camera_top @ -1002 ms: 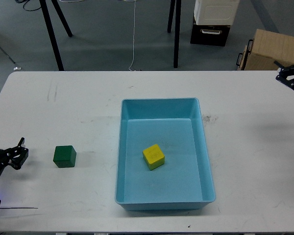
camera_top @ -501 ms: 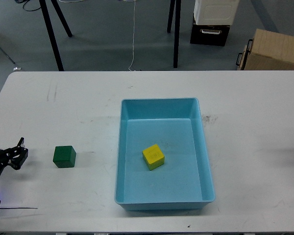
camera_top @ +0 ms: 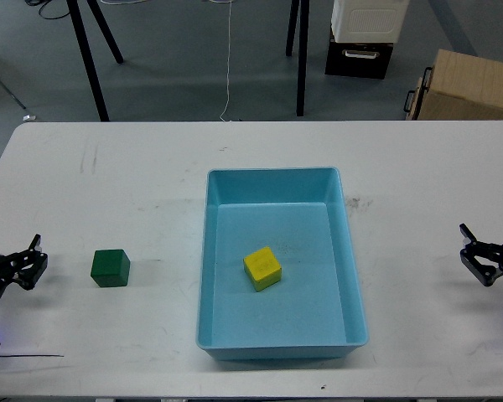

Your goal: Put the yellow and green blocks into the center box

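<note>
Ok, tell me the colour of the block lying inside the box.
Yellow block, seen in the head view.

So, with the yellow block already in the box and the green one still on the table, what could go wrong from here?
1. The green block lies apart from the left gripper; a sideways approach might push it away instead of gripping it.
2. Carried low, the green block could strike the blue box wall.
3. Released over the yellow block, it might land on it and tumble.
</note>
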`<action>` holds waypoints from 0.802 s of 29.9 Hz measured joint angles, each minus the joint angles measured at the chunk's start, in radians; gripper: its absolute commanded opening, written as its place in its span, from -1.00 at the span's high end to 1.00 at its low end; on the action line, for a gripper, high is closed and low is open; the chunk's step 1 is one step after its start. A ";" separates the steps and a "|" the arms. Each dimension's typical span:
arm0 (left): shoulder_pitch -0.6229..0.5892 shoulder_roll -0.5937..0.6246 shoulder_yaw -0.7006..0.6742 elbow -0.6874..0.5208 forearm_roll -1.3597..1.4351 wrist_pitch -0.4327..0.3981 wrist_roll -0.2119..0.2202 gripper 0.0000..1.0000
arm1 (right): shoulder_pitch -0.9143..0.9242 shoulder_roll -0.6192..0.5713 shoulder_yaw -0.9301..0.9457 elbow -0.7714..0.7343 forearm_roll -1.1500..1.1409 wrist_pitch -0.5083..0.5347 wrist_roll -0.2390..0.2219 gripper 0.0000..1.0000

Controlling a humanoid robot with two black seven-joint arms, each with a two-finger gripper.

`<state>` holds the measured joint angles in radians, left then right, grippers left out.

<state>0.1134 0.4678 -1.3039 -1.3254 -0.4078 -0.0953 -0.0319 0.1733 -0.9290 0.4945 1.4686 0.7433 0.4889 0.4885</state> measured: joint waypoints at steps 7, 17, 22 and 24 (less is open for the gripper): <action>-0.003 -0.001 -0.017 0.000 0.000 -0.013 -0.002 -1.00 | -0.005 0.002 0.073 0.021 0.009 0.000 0.000 -1.00; -0.001 -0.004 -0.020 0.000 -0.002 -0.023 0.007 -1.00 | -0.009 0.084 0.125 0.006 0.091 0.000 0.000 -1.00; -0.001 -0.006 -0.023 0.000 -0.003 -0.023 0.001 -1.00 | -0.012 0.108 0.130 -0.009 0.109 0.000 0.000 -1.00; -0.001 -0.006 -0.024 0.001 -0.003 -0.024 -0.001 -1.00 | -0.013 0.110 0.130 -0.010 0.111 0.000 0.000 -1.00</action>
<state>0.1120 0.4618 -1.3278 -1.3242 -0.4112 -0.1190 -0.0325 0.1601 -0.8188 0.6245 1.4590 0.8544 0.4886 0.4888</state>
